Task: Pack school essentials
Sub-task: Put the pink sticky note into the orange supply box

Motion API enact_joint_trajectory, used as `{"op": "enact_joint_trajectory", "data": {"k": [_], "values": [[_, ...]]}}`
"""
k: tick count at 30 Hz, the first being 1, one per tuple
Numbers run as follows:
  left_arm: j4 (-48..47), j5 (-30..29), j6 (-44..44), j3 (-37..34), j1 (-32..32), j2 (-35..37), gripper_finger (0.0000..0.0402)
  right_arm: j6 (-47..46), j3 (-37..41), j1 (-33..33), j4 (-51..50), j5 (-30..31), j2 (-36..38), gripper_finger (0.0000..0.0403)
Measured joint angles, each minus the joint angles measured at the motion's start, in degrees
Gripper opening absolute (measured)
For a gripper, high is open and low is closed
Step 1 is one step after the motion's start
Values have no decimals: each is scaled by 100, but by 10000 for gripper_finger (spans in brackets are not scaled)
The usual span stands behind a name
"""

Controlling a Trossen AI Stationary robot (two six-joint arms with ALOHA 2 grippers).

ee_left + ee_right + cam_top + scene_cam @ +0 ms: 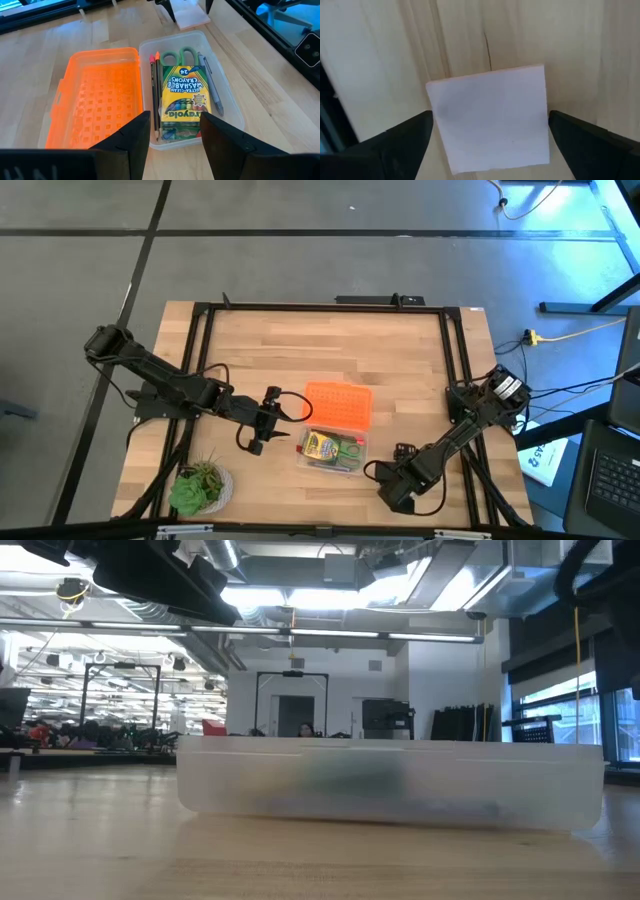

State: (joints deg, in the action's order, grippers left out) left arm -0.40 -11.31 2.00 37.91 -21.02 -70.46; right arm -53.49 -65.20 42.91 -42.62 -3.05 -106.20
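A clear case (231,100) lies on the table with its orange lid (97,95) open beside it. In it lie the yellow-green crayon box (185,95), the green-handled scissors (179,55), two pencils (154,90) and a greyish pen (212,80). My left gripper (175,120) is open and empty, just left of the case (350,465). The pink note pad (490,115) lies flat on the table to the right of the case. My right gripper (487,125) is open, pointing down over the pad, one finger at each of two opposite edges. The eraser does not show. My right gripper comes at the pink note pad from above, with its fingers (415,132) beside two opposite edges of the pad (437,125). The pad lies flat on the table. I cannot tell whether the fingers touch it.
A small green potted plant (200,485) stands at the near left corner of the table. A black frame (200,350) runs along the table's sides. In the low view the case (390,785) fills the middle of the table.
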Motion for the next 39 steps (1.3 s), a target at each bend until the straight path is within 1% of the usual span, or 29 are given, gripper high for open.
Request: {"op": "enact_joint_trajectory", "data": {"k": [9,14,19,24,28,39], "values": [[0,0,0,0,0,0,164,-55,-1,-17,147,-22,5,399],[0,0,0,0,0,-1,164,-326,-1,-17,223,-132,5,399],[0,0,0,0,0,-2,164,94,-1,53,409,-150,5,399],[0,2,0,0,0,-1,164,264,-1,222,355,44,1,399],[0,1,0,0,0,0,164,293,-1,357,357,296,1,399],[0,1,0,0,0,-1,164,429,-10,422,506,319,-120,399]]}}
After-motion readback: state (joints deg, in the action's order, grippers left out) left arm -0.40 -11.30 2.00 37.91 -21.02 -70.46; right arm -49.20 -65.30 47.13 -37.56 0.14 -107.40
